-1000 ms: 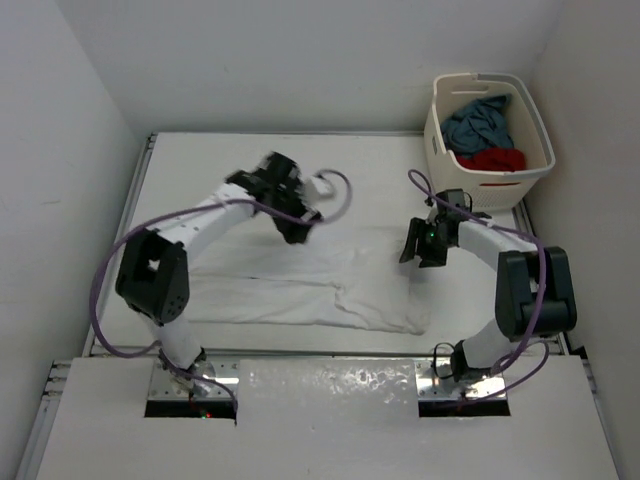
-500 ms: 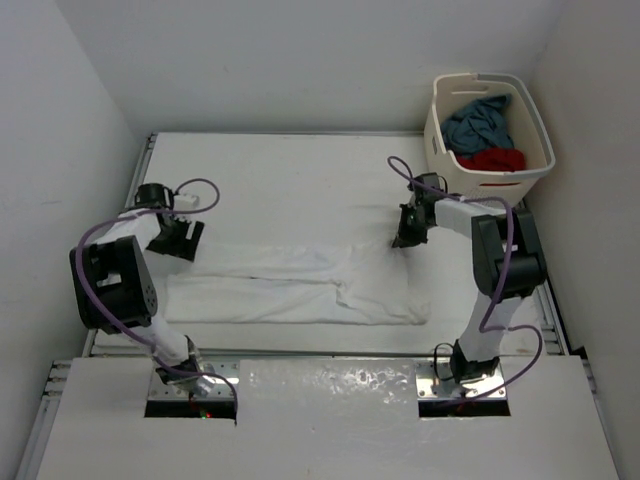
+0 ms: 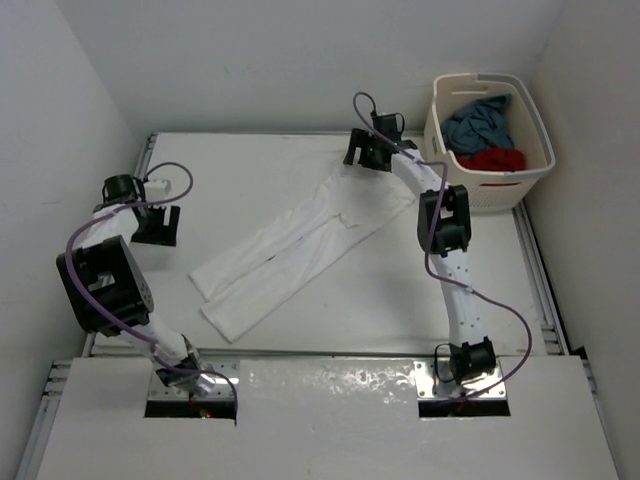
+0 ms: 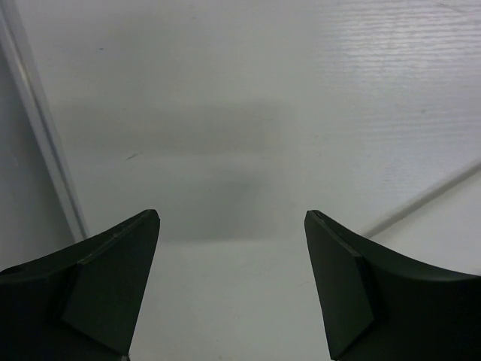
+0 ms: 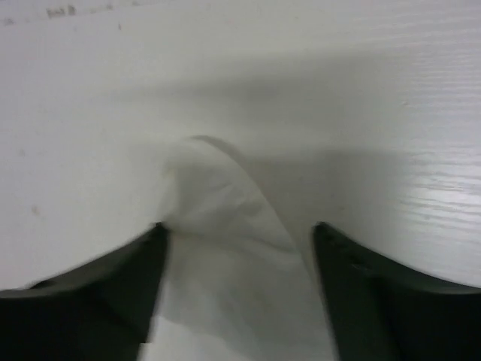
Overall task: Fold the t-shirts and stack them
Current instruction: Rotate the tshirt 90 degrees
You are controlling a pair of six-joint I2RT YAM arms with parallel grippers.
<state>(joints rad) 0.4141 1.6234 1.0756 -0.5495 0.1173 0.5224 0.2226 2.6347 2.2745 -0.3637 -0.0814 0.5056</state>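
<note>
The white t-shirt [image 3: 290,245], folded into a long strip, lies slantwise on the table from front left to back right. My right gripper [image 3: 360,155] is at the strip's far end. In the right wrist view that gripper [image 5: 239,226] is open, and a hump of the white t-shirt [image 5: 225,195] lies between its fingers. My left gripper [image 3: 155,228] hangs at the table's left edge, away from the cloth. It is open in the left wrist view [image 4: 231,214], over bare table. The slate blue t-shirt [image 3: 478,122] and the red t-shirt [image 3: 495,158] lie in the basket.
The cream laundry basket [image 3: 490,188] stands at the back right corner, just right of my right arm. White walls close in the table on the left, back and right. A raised rail [image 4: 41,143] runs along the left edge beside my left gripper.
My right arm swung to the far back and dragged the shirt's right end along, so the strip now lies slantwise. Its jaws have parted. My left gripper moved far left, from near the middle of the table to its left edge.
</note>
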